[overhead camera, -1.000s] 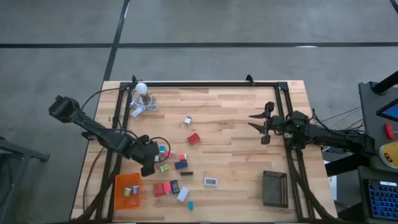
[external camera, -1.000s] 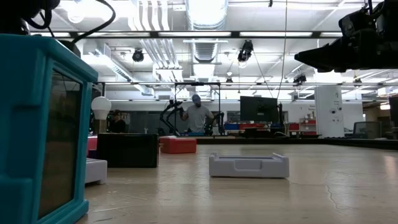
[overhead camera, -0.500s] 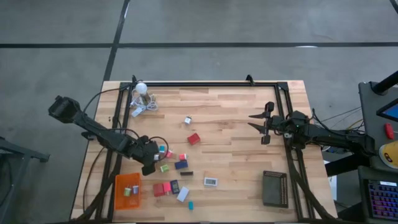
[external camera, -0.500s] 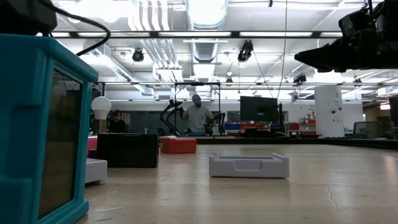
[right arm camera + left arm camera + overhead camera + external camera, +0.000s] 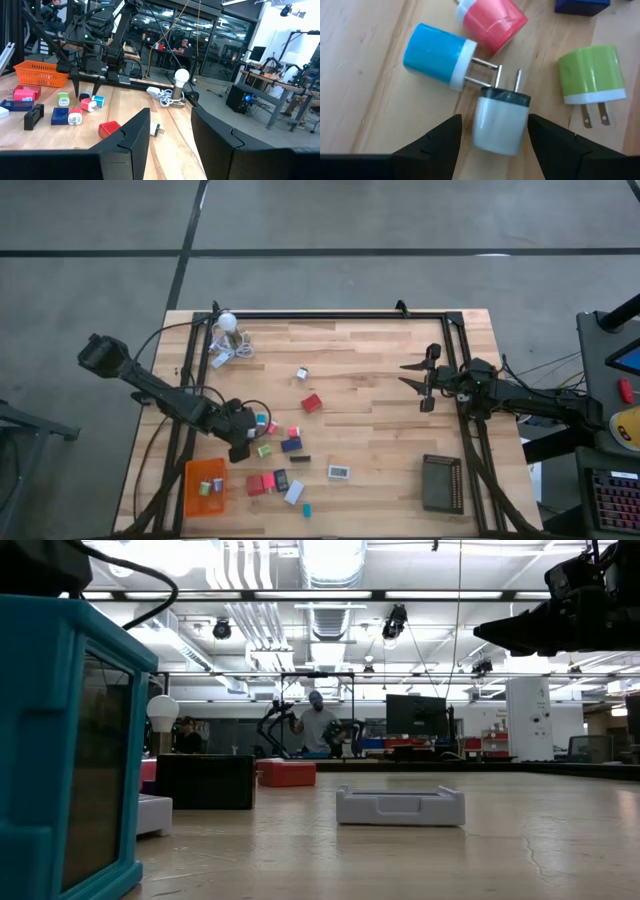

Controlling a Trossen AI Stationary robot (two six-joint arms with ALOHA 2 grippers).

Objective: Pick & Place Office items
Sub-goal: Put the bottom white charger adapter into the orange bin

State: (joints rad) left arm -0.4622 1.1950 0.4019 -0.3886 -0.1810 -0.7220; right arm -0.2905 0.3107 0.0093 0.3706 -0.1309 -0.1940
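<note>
The office items lie scattered on the wooden table. My left gripper (image 5: 249,439) points steeply down near the left edge, open. Its fingers stand on either side of a white charger with a black face (image 5: 500,125), which lies on its side. I see no touch. Next to it lie a blue charger (image 5: 436,54), a pink one (image 5: 494,21) and a green one (image 5: 591,75). A red block (image 5: 312,403) and a white piece (image 5: 339,472) lie farther right. My right gripper (image 5: 421,381) hangs level above the table's right side, open, with nothing between its fingers.
An orange tray (image 5: 191,498) with a few pieces in it sits at the near left, and a black ribbed tray (image 5: 441,482) at the near right. A white bulb with a coiled cord (image 5: 228,323) stands at the far left. A black frame runs along the table's edges.
My left gripper has sunk a little toward the cluster of chargers and is still moving. Its fingers have stayed as far apart as before.
</note>
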